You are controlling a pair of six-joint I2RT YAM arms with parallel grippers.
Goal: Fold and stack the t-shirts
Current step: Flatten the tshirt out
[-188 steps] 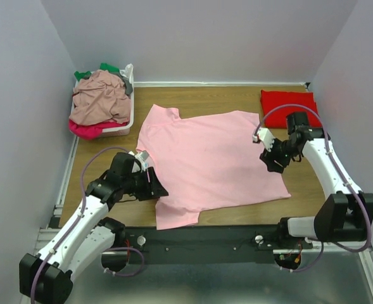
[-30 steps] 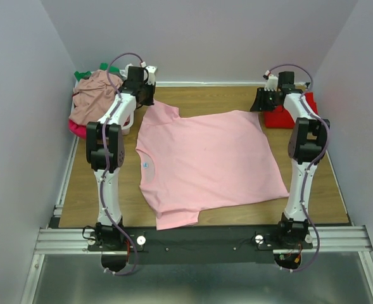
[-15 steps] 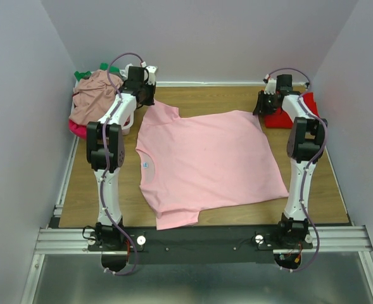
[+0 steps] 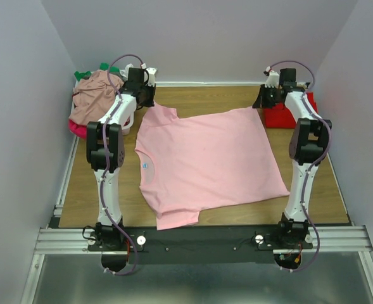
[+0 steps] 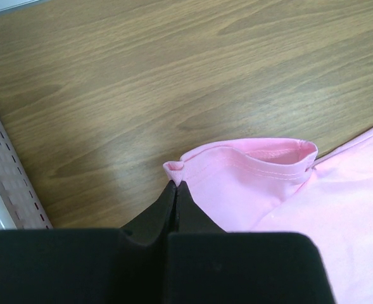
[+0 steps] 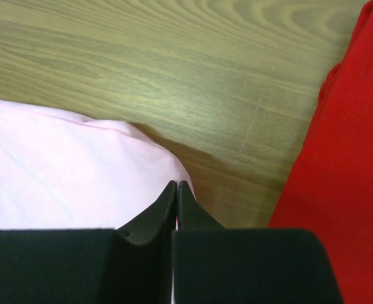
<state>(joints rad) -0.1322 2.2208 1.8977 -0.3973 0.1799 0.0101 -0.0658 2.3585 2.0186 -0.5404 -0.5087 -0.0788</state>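
A light pink t-shirt (image 4: 205,161) lies spread flat on the wooden table, its small blue neck label (image 4: 145,166) at the left. My left gripper (image 4: 149,100) is at the far left corner, shut on the edge of the sleeve (image 5: 249,180); its tips (image 5: 175,184) pinch a fold of hem. My right gripper (image 4: 261,103) is at the far right corner, shut on the shirt's corner (image 6: 59,171), tips (image 6: 177,185) together over the cloth. A folded red t-shirt (image 4: 279,118) lies just right of that gripper, filling the right edge of the right wrist view (image 6: 344,158).
A white basket (image 4: 124,129) stands at the far left, heaped with a dusty rose tee (image 4: 97,101), with green (image 4: 82,75) and magenta (image 4: 78,128) cloth showing. Both arms reach far out along the table's sides. Grey walls enclose the table.
My right gripper has closed on the pink shirt's far right corner, and that corner now sits pulled slightly farther out. The left gripper has moved to the far left corner and closed on the sleeve.
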